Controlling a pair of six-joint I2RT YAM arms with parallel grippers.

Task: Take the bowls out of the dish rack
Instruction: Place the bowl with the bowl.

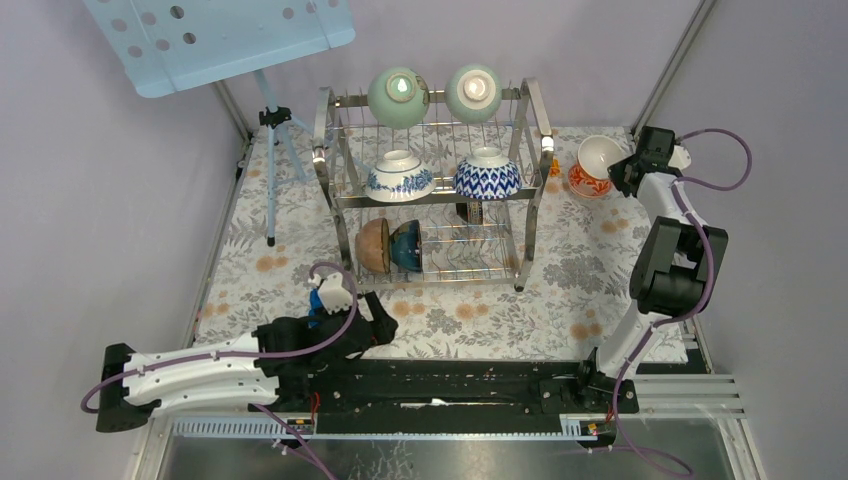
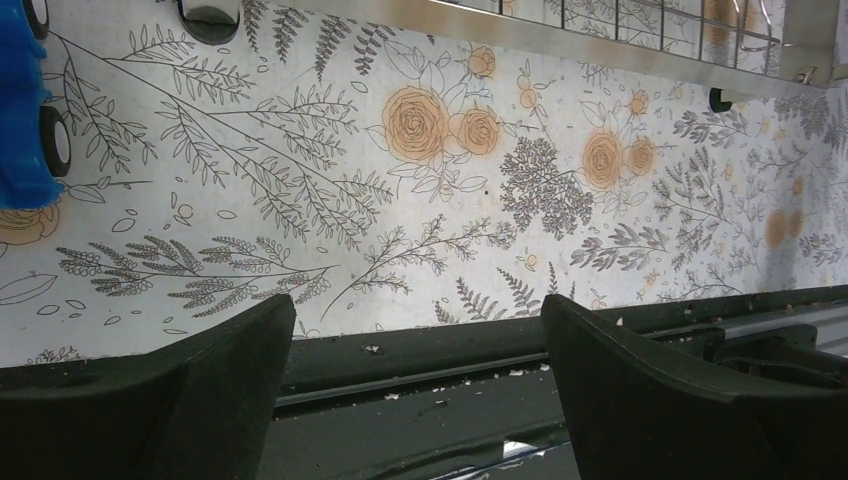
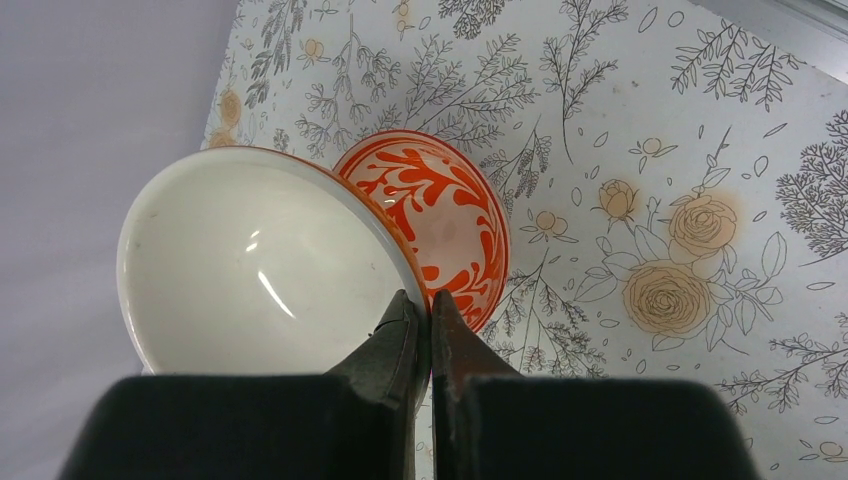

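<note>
Six bowls sit in the dish rack (image 1: 440,201) at the middle of the floral-covered bench (image 1: 500,315). On the rack's top tier are a pale green bowl (image 1: 399,96) towards its left end and a second green bowl (image 1: 473,93) towards its right. On the middle tier, directly below them, are a blue-and-white bowl (image 1: 400,176) and a darker blue-patterned bowl (image 1: 487,173). On the bottom tier a brown bowl (image 1: 372,245) and a dark teal bowl (image 1: 405,245) stand on edge, side by side, at the rack's left end.

Just right of the rack, at its far corner, the right fingers (image 3: 395,335) are pressed onto the rim of a tilted orange-rimmed white bowl (image 3: 250,265), pinching it. A red-patterned bowl (image 3: 455,215) sits on the bench just in front of it; whether the two touch cannot be told.

In front of the rack's left end, the left fingers (image 2: 230,350) are spread wide with nothing between them, low over the bench's near edge. A blue wheeled object (image 2: 20,120) lies beside them. A pale blue perforated stand (image 1: 215,40) rises behind the rack's left side.
</note>
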